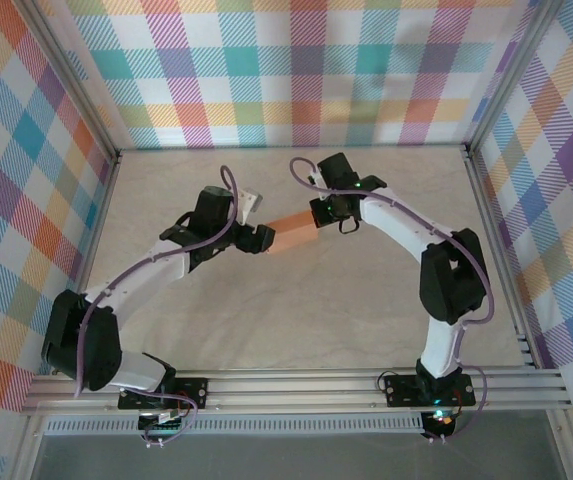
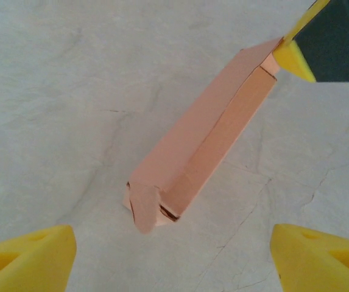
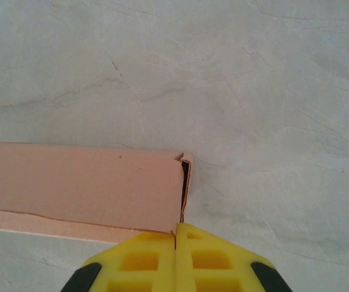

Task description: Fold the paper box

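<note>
The paper box (image 1: 288, 233) is a long, narrow salmon-orange sleeve held up between the two grippers above the pale table. My right gripper (image 3: 175, 234) is shut on the card at the box's end (image 3: 185, 182), its yellow fingers pressed together on the thin edge. In the left wrist view the box (image 2: 204, 140) runs diagonally, and a loose flap (image 2: 142, 210) sticks out of its near end. My left gripper (image 2: 174, 261) is open, its fingertips (image 2: 28, 258) wide apart just short of that flap and not touching it. The right gripper's yellow finger (image 2: 293, 61) shows at the box's far end.
Aluminium frame rails (image 1: 296, 385) run along the near edge, and plaid walls (image 1: 296, 70) close off the back and sides. The marbled table surface (image 1: 296, 320) lies bare in front of the arms.
</note>
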Available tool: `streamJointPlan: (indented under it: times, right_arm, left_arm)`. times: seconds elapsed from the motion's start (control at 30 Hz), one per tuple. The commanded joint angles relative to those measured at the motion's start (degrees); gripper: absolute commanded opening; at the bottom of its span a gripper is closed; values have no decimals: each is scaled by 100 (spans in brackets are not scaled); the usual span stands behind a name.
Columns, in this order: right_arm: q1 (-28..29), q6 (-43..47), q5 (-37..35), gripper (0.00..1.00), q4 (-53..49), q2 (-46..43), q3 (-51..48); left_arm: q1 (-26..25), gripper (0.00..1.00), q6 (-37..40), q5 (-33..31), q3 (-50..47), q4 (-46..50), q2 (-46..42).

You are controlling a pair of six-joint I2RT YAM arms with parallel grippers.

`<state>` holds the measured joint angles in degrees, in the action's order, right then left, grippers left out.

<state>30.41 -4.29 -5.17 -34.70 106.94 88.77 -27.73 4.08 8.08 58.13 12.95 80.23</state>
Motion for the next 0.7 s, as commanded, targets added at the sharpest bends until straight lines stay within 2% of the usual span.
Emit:
streamJointPlan:
  times: [0.0, 0.23, 0.53, 0.67]
  right_arm:
    - [17, -18, -136, 0, -402, 126, 276]
    - [17, 23, -104, 0, -589, 337, 585]
    - [17, 78, -11, 0, -756, 380, 745]
    - [17, 113, 8, 0, -837, 381, 808]
  left_arm:
    - [-227, 80, -414, -884, 258, 839, -110]
    - [-439, 60, -540, -1320, 611, 1112, 407]
    - [-538, 41, -640, -1754, 1174, 1162, 1166]
    - [-537, 30, -653, -1919, 1318, 1278, 1316]
